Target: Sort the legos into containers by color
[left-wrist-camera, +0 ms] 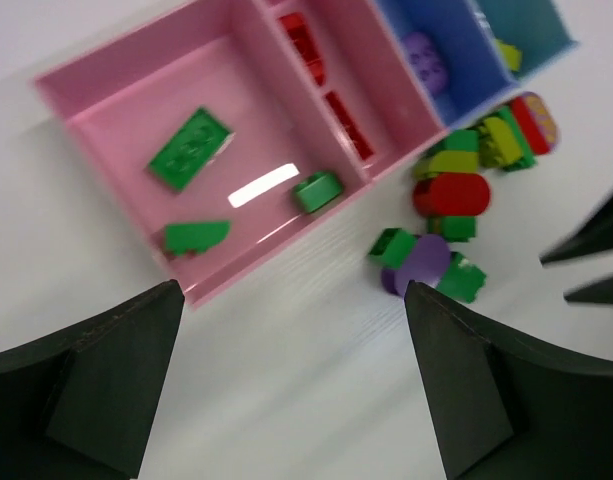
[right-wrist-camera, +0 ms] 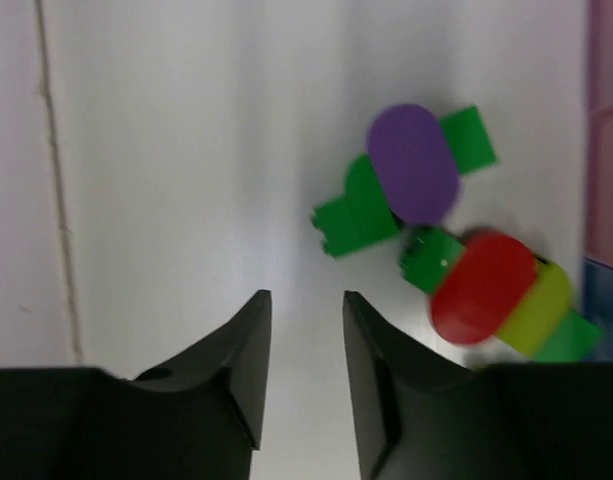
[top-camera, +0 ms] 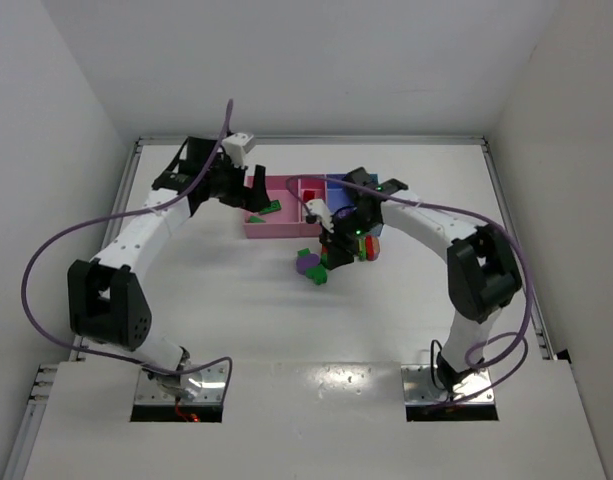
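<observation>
**Sorting partly done; loose blocks wait beside the bins, right fingers pinched on nothing**

Step in hand, as you should judge it: picking the next piece from the loose pile on the table (right-wrist-camera: 166, 150).

Bins:
- The wide pink bin (left-wrist-camera: 116, 110) holds three green blocks (left-wrist-camera: 190, 147).
- The narrow pink bin (left-wrist-camera: 356, 70) holds red blocks (left-wrist-camera: 348, 125).
- The blue bin (left-wrist-camera: 476, 70) holds a purple block (left-wrist-camera: 426, 60).
- The light blue bin (left-wrist-camera: 536, 25) holds a yellow block (left-wrist-camera: 506, 52).

Left gripper (left-wrist-camera: 291, 300): fingers spread wide and empty. It hangs above the table just off the near wall of the wide pink bin.

Right gripper (right-wrist-camera: 306, 300): fingers drawn nearly together with a slim gap. Nothing sits in that gap, only bare table.

What remains lies just outside the bins:
- A purple-and-green cluster (right-wrist-camera: 411, 165) lies ahead of the right fingertips and off to one side, apart from them.
- A red-yellow-green stack (right-wrist-camera: 496, 295) lies nearer, level with the fingertips but beside them rather than between. It is close to the bin wall.
- The left wrist view shows more joined pieces by the blue bins. The count is too blurred to give.

Next move, in your judgement:
- Spread the right fingers.
- Shift sideways until one piece sits between them.
- Come down square before closing.

Note that the pieces are joined across colours. You will likely need to pull them apart, perhaps with one arm bracing. If you don't, a whole stack goes into one bin and the sort is wrong. The rounded purple and red tops may slip under a pinch.
</observation>
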Tool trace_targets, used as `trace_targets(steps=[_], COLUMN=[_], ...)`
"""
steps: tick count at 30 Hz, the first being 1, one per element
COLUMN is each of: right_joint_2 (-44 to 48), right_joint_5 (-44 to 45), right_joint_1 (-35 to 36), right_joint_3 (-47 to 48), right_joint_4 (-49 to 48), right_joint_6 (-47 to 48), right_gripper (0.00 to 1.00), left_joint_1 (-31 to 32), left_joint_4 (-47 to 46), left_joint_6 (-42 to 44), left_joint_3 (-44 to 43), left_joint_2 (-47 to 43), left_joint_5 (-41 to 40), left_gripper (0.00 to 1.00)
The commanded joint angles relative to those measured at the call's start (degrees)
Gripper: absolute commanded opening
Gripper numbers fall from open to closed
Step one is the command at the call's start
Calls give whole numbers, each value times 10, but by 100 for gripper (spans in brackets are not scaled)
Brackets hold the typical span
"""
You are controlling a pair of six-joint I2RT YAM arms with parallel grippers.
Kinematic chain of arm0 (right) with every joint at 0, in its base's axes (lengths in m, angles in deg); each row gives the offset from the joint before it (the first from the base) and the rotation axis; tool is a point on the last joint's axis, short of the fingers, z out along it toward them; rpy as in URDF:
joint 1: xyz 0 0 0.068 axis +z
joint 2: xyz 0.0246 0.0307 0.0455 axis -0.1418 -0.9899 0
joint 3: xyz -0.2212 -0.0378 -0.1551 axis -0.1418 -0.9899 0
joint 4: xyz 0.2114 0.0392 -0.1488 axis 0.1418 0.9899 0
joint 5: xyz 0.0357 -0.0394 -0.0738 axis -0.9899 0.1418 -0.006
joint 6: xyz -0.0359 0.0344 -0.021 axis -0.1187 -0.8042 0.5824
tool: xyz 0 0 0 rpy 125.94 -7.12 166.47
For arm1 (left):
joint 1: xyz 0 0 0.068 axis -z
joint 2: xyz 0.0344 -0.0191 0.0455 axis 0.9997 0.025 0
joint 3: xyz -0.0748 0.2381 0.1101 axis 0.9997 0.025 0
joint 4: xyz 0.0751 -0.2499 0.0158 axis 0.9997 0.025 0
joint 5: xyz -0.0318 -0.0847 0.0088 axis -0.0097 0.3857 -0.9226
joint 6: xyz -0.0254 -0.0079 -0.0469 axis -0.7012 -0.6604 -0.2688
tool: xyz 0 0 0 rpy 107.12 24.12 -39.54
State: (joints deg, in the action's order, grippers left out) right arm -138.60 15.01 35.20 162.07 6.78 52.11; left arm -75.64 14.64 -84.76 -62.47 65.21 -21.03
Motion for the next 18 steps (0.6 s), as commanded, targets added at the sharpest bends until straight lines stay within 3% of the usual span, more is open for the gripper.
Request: trace_targets(steps=[1,5,9,15,18], right_joint_2=[-10,39,50,50,32], right_joint_5=[-12,52,191,306,312], right_joint_1=[52,88,101,101,107], right_joint_3=[15,-80,-105,-124,-118], right_joint_4=[-18,-140,-212,-244,-256], right_joint_6=[-147,-316,-504,-649,-669], right_gripper=[34,29,34,32,32], left_joint_1=[-29,-48,-55,-55,-55], left_joint_4=[-8,-21,-21,-21,-21], left_joint_6=[-33,-63,-82,-93,-93], left_joint_3=[16,55,77,82,82], left_joint_2=[-71,-112,-130,-130,-130], left_joint_5=[-94,-144,-190,-202,-202], left_gripper=[100,100,100,100,100])
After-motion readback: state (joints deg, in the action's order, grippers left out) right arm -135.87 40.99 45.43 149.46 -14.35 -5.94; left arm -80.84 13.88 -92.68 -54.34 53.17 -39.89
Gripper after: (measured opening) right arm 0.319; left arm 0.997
